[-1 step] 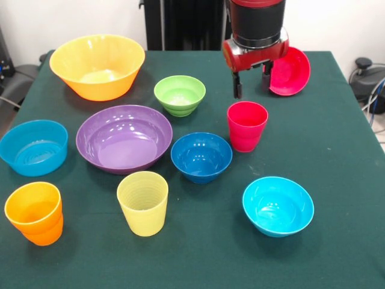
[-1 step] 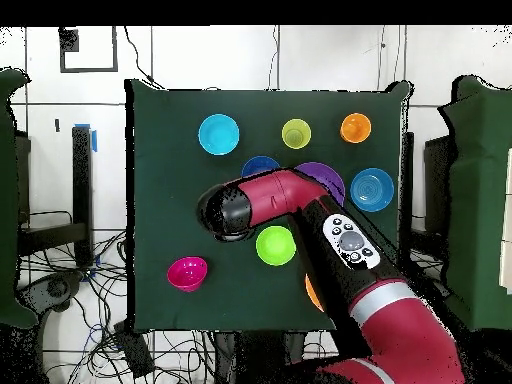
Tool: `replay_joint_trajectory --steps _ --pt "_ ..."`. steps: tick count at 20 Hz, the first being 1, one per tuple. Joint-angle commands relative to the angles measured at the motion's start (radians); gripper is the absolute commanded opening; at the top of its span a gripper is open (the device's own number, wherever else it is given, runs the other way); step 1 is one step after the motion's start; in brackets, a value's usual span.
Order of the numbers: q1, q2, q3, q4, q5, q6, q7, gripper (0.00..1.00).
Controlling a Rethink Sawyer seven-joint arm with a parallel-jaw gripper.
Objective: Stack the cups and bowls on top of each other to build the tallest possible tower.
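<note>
Tool open, empty, above red cup; red bowl tilted just beside it. Green bowl, dark blue bowl nearby on desk. No readable labels.

A dark green cloth covers the table from edge to edge. Behind it rises a pale wall with a black post in front. In the overhead view, white floor tiles surround the table, tangled cables lie on the floor on the left, and a black-framed square sits near the top left.
</note>
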Motion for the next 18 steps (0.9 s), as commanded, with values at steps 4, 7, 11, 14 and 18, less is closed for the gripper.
replay_joint_trajectory --steps 4,7,11,14,18 --pt "0.020 -0.080 0.047 0.096 -0.039 0.051 -0.143 1.00" --pt "0.036 -0.041 0.048 0.063 -0.048 0.047 -0.143 1.00" --pt "0.054 -0.004 0.048 0.024 -0.059 0.033 -0.144 1.00" --pt "0.072 0.018 0.055 -0.017 -0.059 0.042 -0.153 1.00" --pt "0.091 0.039 0.054 -0.060 -0.059 0.066 -0.163 1.00"
